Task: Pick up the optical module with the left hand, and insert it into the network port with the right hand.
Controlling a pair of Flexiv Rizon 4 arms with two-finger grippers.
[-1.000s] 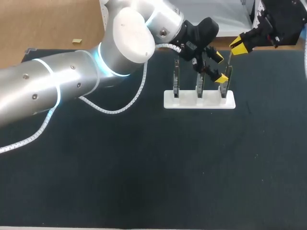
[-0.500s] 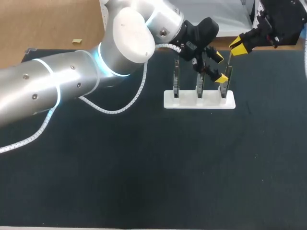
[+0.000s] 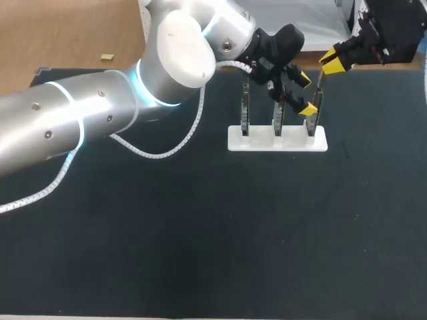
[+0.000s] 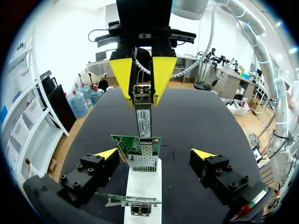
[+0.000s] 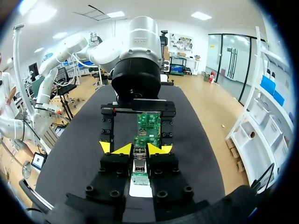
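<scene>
Stand: white block (image 3: 277,140) on the dark table (image 3: 200,233), with three boards (image 3: 245,113) upright in a row on it.
End board: green card (image 4: 138,142) at the stand's right end, standing on edge.
Port: metal cage (image 4: 142,157) on the end board, its mouth facing up, away from the stand.
Module: slim metal bar (image 4: 143,116) held upright straight above the port, lower end at the port's mouth. I cannot tell whether the tip is inside.
Right gripper: (image 4: 142,100) above the stand's right end, both yellow fingers clamped on the module's upper part from two sides. Its own camera shows the module (image 5: 139,169) pinched between its tips.
Left gripper: (image 4: 155,153) at the stand's right end, fingers spread wide, one on each side of the end board and clear of it, holding nothing.
</scene>
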